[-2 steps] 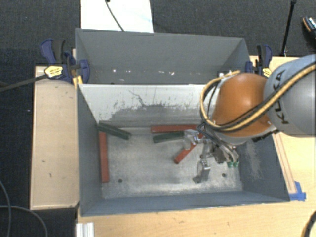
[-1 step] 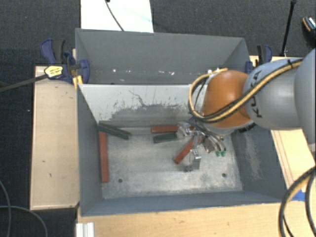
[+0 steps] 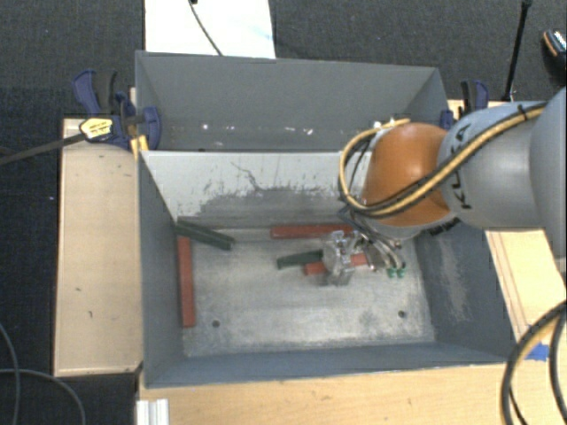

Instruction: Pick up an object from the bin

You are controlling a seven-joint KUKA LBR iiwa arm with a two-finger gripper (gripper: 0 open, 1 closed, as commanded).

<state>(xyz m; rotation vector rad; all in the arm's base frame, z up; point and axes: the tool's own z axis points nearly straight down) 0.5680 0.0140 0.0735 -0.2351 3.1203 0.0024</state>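
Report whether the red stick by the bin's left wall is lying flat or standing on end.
Lying flat: the red stick stretches full length along the bin floor beside the left wall.

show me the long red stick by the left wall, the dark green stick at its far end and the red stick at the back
long red stick (image 3: 185, 282), camera view, middle of its length
dark green stick (image 3: 205, 235), camera view, middle of its length
back red stick (image 3: 301, 232), camera view, its left half

Dark carpet covers the floor, a white sheet lying behind.
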